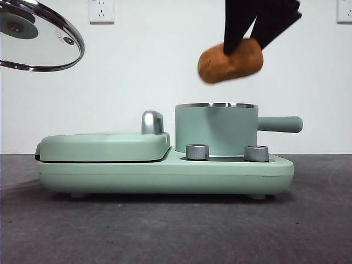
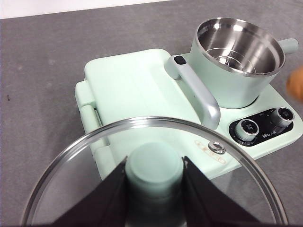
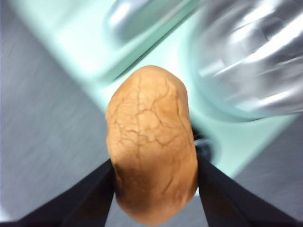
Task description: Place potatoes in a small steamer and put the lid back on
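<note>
The orange-brown potato with cracked skin hangs in the air above the small steamer, held by my right gripper, which is shut on it. The mint-green steamer pot stands open on its base, its steel inside bare. High at the left, my left gripper is shut on the green knob of the clear glass lid, holding the lid in the air, tilted.
The pot sits on a mint-green cooker base with two steel dials and a flat hinged cover with a steel handle. The pot's straight handle sticks out to the right. Dark grey table all round.
</note>
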